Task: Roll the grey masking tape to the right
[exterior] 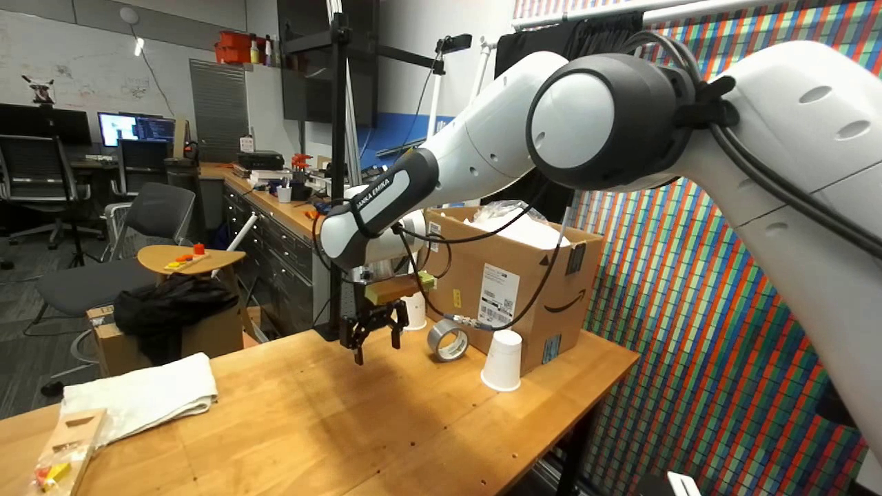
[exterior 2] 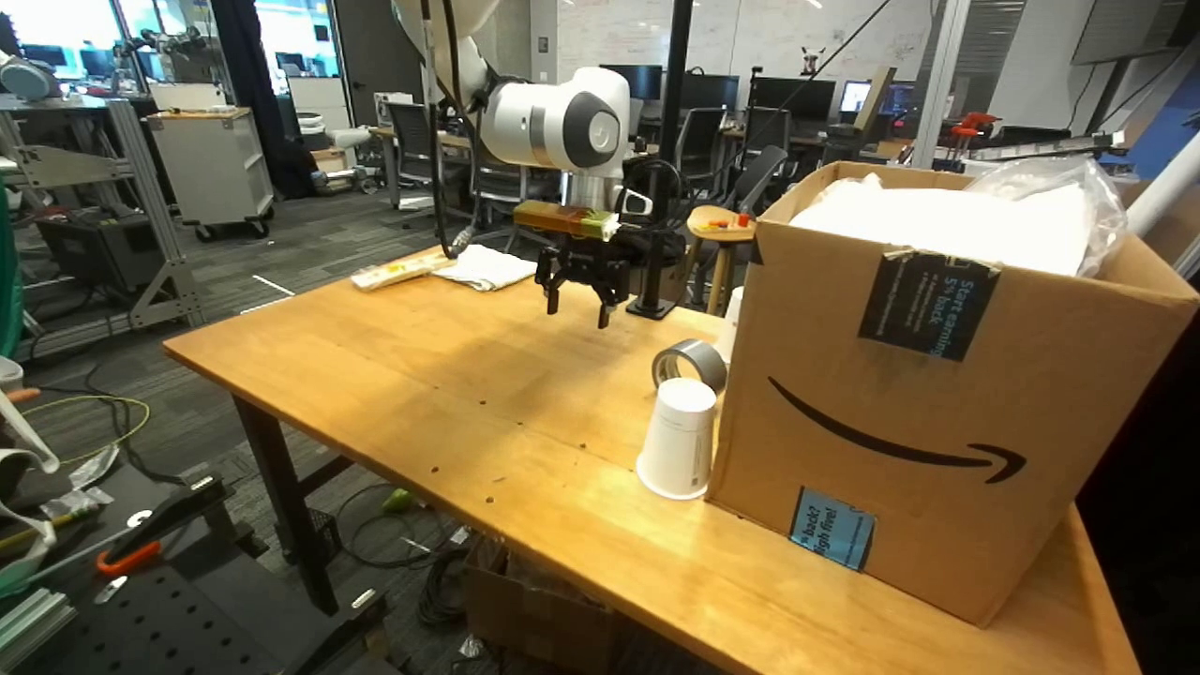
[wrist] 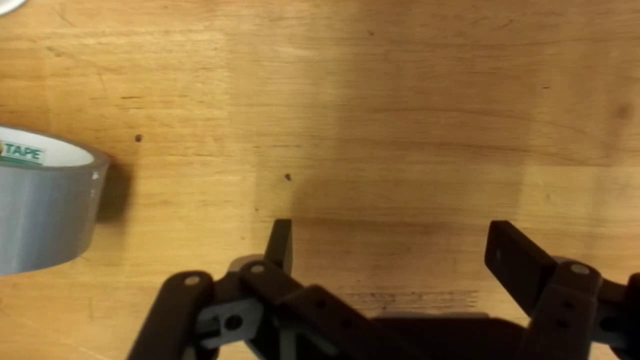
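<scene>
The grey masking tape (exterior: 436,337) stands on its edge on the wooden table, beside the cardboard box, with its hollow centre showing. It also shows in an exterior view (exterior 2: 707,364), partly behind a white cup. In the wrist view the tape (wrist: 47,215) is at the left edge, partly cut off. My gripper (exterior: 377,352) is open and empty above the table. It is apart from the tape, to the left of it in both exterior views (exterior 2: 577,315). In the wrist view the gripper's (wrist: 390,235) fingers are wide apart with only bare wood between them.
One upturned white cup (exterior: 503,362) stands near the tape and box; another (exterior: 415,312) stands behind, partly hidden. The large cardboard box (exterior 2: 937,412) sits at the table's end. A folded white cloth (exterior: 141,396) and a wooden piece (exterior: 69,448) lie at the far end. A black post (exterior 2: 667,187) rises behind.
</scene>
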### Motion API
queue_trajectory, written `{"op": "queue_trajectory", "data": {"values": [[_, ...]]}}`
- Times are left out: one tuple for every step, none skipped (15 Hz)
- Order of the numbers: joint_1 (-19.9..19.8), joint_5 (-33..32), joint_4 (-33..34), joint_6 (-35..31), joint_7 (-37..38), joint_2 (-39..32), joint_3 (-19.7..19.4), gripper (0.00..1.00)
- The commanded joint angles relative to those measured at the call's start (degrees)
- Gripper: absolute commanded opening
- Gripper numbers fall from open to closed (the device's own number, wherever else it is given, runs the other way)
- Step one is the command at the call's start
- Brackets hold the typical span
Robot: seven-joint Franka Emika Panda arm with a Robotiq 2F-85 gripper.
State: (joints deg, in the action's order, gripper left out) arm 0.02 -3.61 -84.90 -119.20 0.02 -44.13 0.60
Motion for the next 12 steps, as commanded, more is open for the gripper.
{"op": "queue_trajectory", "data": {"values": [[0.64, 0.90, -0.50, 0.01, 0.14, 0.67, -0.03, 1.00], [0.95, 1.09, -1.12, -0.02, 0.47, 1.39, 0.16, 1.00], [1.10, 1.15, -1.64, -0.03, 0.68, 1.99, 0.20, 1.00], [1.12, 1.16, -2.00, 0.01, 0.76, 2.40, 0.20, 1.00], [1.05, 1.17, -2.27, -0.05, 0.77, 2.57, 0.19, 1.00], [0.99, 1.18, -2.42, -0.12, 0.76, 2.61, 0.18, 1.00], [0.94, 1.19, -2.50, -0.16, 0.76, 2.61, 0.17, 1.00], [0.94, 1.19, -2.54, -0.18, 0.76, 2.61, 0.17, 1.00], [0.94, 1.19, -2.55, -0.19, 0.76, 2.61, 0.17, 1.00], [0.94, 1.19, -2.56, -0.20, 0.76, 2.61, 0.17, 1.00], [0.94, 1.19, -2.56, -0.21, 0.76, 2.61, 0.17, 1.00], [0.94, 1.19, -2.56, -0.22, 0.76, 2.61, 0.17, 1.00]]}}
